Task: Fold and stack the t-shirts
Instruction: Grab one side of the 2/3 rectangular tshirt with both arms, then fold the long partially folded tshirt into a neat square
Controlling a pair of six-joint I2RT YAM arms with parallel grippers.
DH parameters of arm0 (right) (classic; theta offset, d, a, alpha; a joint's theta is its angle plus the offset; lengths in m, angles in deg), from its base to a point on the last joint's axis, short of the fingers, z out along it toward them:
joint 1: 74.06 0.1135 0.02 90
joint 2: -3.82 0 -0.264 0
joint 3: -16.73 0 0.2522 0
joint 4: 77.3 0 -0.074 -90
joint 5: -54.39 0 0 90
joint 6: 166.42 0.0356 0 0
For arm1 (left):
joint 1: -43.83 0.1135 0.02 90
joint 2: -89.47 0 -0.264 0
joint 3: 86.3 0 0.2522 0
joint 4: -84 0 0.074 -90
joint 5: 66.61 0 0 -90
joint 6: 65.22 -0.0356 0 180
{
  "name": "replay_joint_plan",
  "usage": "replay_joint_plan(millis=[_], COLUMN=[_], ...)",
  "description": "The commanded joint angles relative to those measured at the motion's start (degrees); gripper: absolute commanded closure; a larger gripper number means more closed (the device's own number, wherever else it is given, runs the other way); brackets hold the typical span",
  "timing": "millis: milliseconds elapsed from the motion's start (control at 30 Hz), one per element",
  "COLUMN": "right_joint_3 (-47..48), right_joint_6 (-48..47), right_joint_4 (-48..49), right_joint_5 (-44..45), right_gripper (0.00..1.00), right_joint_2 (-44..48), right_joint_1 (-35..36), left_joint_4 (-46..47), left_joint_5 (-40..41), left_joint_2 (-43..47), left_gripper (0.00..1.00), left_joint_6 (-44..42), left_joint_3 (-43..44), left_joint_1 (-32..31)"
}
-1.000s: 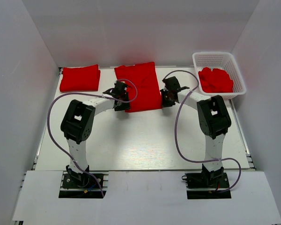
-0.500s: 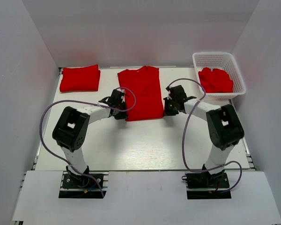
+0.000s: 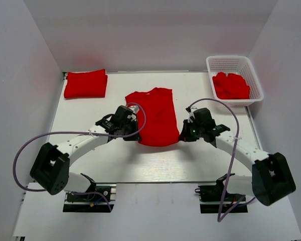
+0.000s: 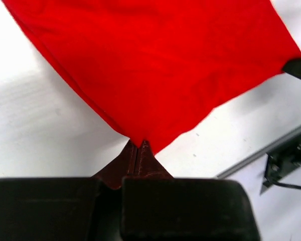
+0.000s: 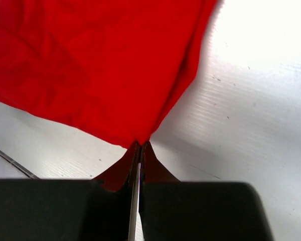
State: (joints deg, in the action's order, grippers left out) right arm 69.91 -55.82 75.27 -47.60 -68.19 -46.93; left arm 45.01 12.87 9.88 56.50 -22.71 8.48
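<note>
A red t-shirt (image 3: 154,115) lies stretched on the middle of the table, sleeves folded in, collar at the far end. My left gripper (image 3: 134,137) is shut on its near left corner; the left wrist view shows the cloth (image 4: 155,65) pinched at the tips (image 4: 139,144). My right gripper (image 3: 182,137) is shut on its near right corner, and the cloth (image 5: 90,65) is pinched at the tips (image 5: 140,144). A folded red t-shirt (image 3: 85,83) lies at the far left. More crumpled red t-shirts (image 3: 231,85) fill the basket.
The white lattice basket (image 3: 230,61) stands at the far right corner. White walls close the table on the left, back and right. The table's near edge and a metal rail (image 4: 271,145) lie close behind the grippers.
Both grippers have pulled the t-shirt's near corners toward the near edge of the table. The shirt has slid nearer and both arms have stretched higher and wider.
</note>
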Motion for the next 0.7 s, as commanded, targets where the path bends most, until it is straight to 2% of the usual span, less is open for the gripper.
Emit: replay_joint_plan(millis=[0,133,167,300,567,667], right_joint_3=[1.4,6.3,8.1,16.0,28.7,33.3], right_joint_6=[-0.2,-0.3,0.4,0.8,-0.1,-1.5], right_joint_4=[0.0,-0.6,-0.9,-1.8,-2.9,-3.5], right_joint_5=[0.6,6.6,9.9,13.6,17.1,17.4], right_gripper=[1.00,1.00,1.00,1.00,1.00,1.00], right_joint_2=[3.0,1.6,0.9,-5.0,-14.9,-18.2], right_joint_1=[0.6,0.3,0.1,-0.2,-1.0,-1.5], left_joint_4=[-3.2,-4.6,-4.6,-5.7,-12.3,-12.8], left_joint_5=[-0.3,7.0,8.1,15.2,26.9,27.4], left_joint_2=[3.0,3.7,3.1,-0.9,-8.6,-11.9], left_gripper=[1.00,1.00,1.00,1.00,1.00,1.00], left_joint_6=[2.5,3.7,4.4,6.9,7.5,6.8], left_joint_3=[2.0,5.6,7.1,11.9,25.4,28.9], left_joint_1=[-0.9,-0.9,-0.9,0.4,2.2,2.9])
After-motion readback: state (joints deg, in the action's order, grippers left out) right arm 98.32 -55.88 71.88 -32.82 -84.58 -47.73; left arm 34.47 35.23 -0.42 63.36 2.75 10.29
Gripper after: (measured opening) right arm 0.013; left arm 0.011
